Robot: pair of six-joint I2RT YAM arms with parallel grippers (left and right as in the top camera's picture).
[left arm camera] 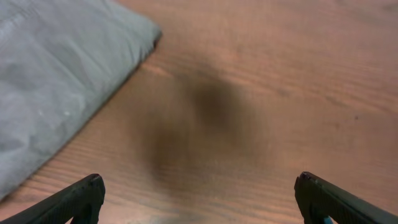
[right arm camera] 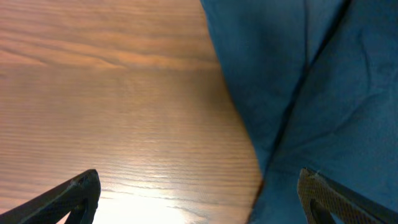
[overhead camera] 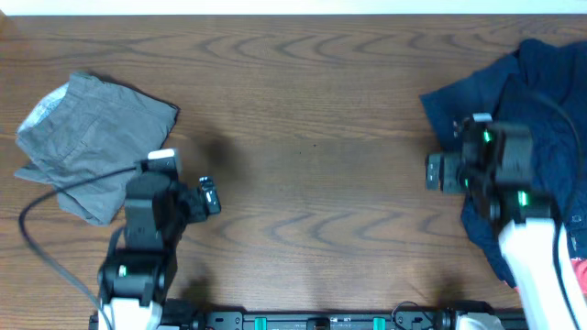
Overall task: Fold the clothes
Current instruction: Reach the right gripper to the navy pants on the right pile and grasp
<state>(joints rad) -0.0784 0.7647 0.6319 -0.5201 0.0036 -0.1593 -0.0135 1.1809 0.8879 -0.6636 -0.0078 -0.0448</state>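
Note:
A folded grey garment point(overhead camera: 78, 137) lies at the table's left; its corner fills the upper left of the left wrist view point(left arm camera: 56, 74). A pile of dark navy blue clothes point(overhead camera: 541, 82) lies at the right; its edge shows in the right wrist view point(right arm camera: 311, 93). A bit of red cloth point(overhead camera: 578, 270) peeks out at the far right edge. My left gripper point(left arm camera: 199, 196) is open and empty above bare wood just right of the grey garment. My right gripper point(right arm camera: 199, 193) is open and empty, straddling the left edge of the navy cloth.
The wooden table point(overhead camera: 312, 137) spans the view between the two piles. A black cable point(overhead camera: 55, 197) loops from the left arm over the grey garment. Another cable point(overhead camera: 559, 115) runs across the navy pile.

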